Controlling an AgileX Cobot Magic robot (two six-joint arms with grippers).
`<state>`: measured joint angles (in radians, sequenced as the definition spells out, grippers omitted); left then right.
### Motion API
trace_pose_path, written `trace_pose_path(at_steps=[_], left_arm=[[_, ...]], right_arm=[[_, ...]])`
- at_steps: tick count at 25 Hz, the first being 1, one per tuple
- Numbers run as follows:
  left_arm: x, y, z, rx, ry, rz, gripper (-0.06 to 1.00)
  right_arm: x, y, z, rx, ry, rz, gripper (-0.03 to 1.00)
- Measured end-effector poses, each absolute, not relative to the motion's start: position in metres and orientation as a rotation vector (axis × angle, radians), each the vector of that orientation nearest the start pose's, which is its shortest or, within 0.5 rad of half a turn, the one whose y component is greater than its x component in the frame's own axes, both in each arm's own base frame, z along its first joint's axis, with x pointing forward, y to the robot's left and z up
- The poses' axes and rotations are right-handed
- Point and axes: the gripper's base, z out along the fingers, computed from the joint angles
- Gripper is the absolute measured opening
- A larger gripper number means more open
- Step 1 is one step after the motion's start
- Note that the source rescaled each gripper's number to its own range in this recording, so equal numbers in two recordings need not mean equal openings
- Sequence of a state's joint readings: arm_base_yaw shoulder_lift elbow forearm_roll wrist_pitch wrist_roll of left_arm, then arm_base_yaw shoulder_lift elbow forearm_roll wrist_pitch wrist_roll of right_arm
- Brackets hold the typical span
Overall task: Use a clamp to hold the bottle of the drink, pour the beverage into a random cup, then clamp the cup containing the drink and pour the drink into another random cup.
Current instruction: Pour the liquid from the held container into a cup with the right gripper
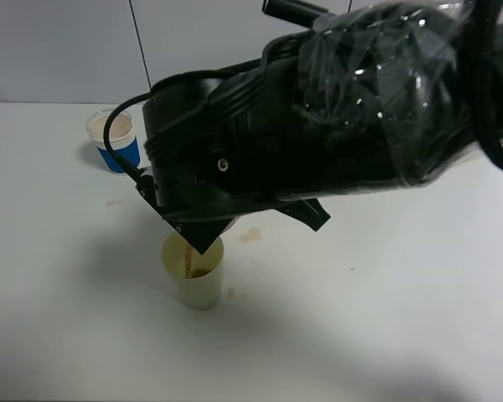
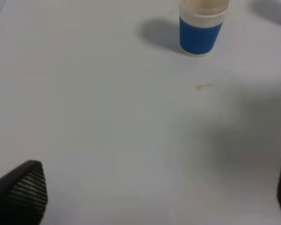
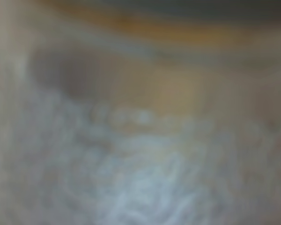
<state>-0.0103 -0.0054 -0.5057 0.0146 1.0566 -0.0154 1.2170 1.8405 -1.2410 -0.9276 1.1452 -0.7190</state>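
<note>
The right claw [image 1: 199, 233] is clenched shut, its camera showing only a close blur of clear plastic and brown. Below it the beverage [image 1: 188, 261] falls in a thin stream into the pale yellow-green cup [image 1: 194, 285]. The blue-sleeved cup [image 1: 117, 144] stands well apart, at eleven o'clock from that cup. The left claw [image 2: 154, 194] is spread wide over the white table [image 1: 360, 318], holding nothing.

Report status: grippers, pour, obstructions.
Left gripper open, empty. Right gripper shut, hidden beneath its black arm. Thin brown liquid streaming into pale yellow-green plastic tumbler. Blue-sleeved white paper cup stands clear; brownish spill spot beside tumbler.
</note>
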Motion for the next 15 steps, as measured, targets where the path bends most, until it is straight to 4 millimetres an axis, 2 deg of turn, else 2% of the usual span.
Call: trace_pose_path(at_steps=[15], left_arm=[[-0.0062,0.0012,0.2792,-0.006,2.029,0.001,1.00]], right_arm=[[0.1857,0.3058,0.2220,-2.559,0.991,-1.248,0.00]])
